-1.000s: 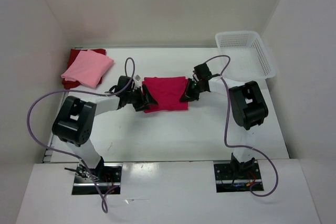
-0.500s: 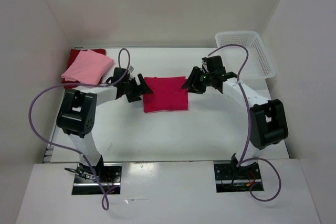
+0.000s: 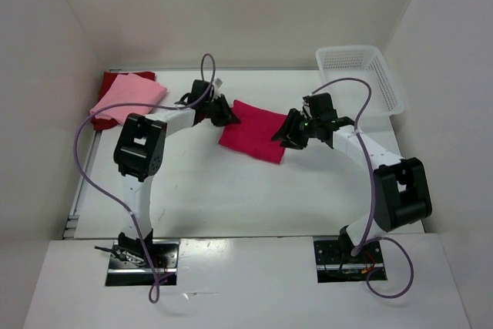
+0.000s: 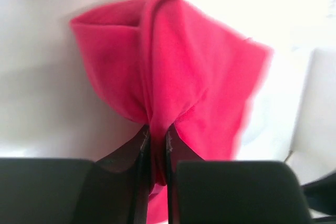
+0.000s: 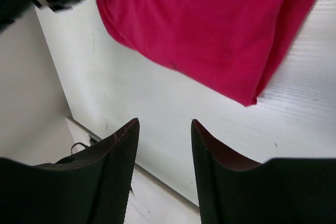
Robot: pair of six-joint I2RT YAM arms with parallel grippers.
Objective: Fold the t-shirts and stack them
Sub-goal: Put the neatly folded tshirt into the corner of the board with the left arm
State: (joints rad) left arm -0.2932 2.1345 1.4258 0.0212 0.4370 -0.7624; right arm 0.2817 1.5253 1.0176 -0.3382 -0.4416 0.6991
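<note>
The folded crimson-magenta t-shirt [image 3: 254, 130] lies skewed near the middle of the table. My left gripper [image 3: 226, 113] is shut on the middle of its left edge; in the left wrist view the cloth [image 4: 178, 72] bunches between the two fingers of the left gripper [image 4: 156, 132]. My right gripper [image 3: 283, 135] is open at the shirt's right edge, holding nothing; in its wrist view the right gripper [image 5: 165, 123] hangs over bare table below the crimson-magenta shirt [image 5: 210, 30]. At the back left a folded light pink t-shirt [image 3: 127, 98] lies on a dark red t-shirt [image 3: 108, 82].
A white lattice basket [image 3: 362, 78] stands at the back right corner. White walls close in the table on three sides. The left arm's purple cable [image 3: 88, 152] loops over the table's left side.
My left gripper went from open to shut on the crimson shirt's left edge and pulled it toward the back and slightly right, skewing the shirt. My right gripper opened and let go of the shirt's right edge.
</note>
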